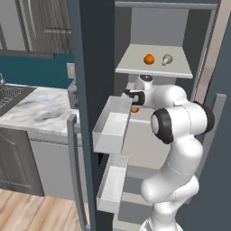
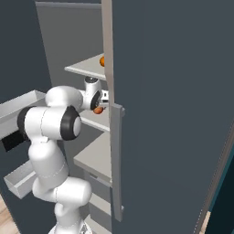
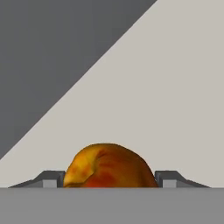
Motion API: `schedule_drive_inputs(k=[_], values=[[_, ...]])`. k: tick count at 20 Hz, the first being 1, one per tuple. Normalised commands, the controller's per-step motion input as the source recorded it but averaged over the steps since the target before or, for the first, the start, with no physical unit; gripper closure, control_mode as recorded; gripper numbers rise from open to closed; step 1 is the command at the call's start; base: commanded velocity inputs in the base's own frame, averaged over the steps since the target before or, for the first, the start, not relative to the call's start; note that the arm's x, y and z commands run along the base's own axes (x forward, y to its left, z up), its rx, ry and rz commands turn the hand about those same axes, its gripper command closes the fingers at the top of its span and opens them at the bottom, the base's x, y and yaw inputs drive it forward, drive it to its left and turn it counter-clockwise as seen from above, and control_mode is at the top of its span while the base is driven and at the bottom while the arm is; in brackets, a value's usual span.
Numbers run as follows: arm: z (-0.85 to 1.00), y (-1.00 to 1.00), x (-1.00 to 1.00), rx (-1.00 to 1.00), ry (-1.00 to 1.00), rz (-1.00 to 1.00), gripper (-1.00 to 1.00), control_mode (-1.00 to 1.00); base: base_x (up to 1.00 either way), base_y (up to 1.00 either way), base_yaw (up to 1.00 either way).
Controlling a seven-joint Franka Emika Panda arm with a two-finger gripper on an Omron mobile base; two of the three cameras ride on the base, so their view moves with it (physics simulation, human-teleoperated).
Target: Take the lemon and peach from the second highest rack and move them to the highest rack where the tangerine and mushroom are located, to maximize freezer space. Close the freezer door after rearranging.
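The orange-red peach (image 3: 109, 166) sits between my gripper's (image 3: 111, 180) two finger tips, which press on its sides just above the pale second highest rack (image 3: 175, 87). In the left base view the gripper (image 1: 134, 104) reaches into the freezer with the peach (image 1: 134, 109) under the hand. From the right, the peach (image 2: 97, 110) peeks out beside the door edge. The tangerine (image 1: 149, 59) and the mushroom (image 1: 167, 59) rest on the highest rack (image 1: 135, 67). The lemon is hidden.
The open freezer door (image 1: 92, 67) stands at the left with two white door bins (image 1: 110, 124), close to my arm. The other door (image 2: 160, 114) and its handle (image 2: 117, 160) block the right side. A marble counter (image 1: 36, 108) lies further left.
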Motion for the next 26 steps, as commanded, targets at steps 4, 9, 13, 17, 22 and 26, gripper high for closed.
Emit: schedule_drive_inputs(k=[4, 9, 13, 17, 22, 26], values=[[-0.13, 0.00, -0.40, 0.00, -0.07, 0.00, 1.00, -1.00, 0.00, 0.00, 0.00], [-0.02, 0.00, -0.39, 0.00, 0.00, -0.04, 1.00, -1.00, 0.00, 0.00, 0.00], [0.11, -0.01, -0.50, 0.05, 0.00, -0.14, 1.00, -1.00, 0.00, 0.00, 0.00], [0.37, -0.02, -0.54, 0.09, 0.00, -0.16, 1.00, -1.00, 0.00, 0.00, 0.00], [0.42, -0.03, -0.56, 0.15, 0.00, -0.15, 1.00, -1.00, 0.00, 0.00, 0.00], [0.53, -0.03, -0.59, 0.19, 0.00, -0.15, 1.00, -1.00, 0.00, 0.00, 0.00]])
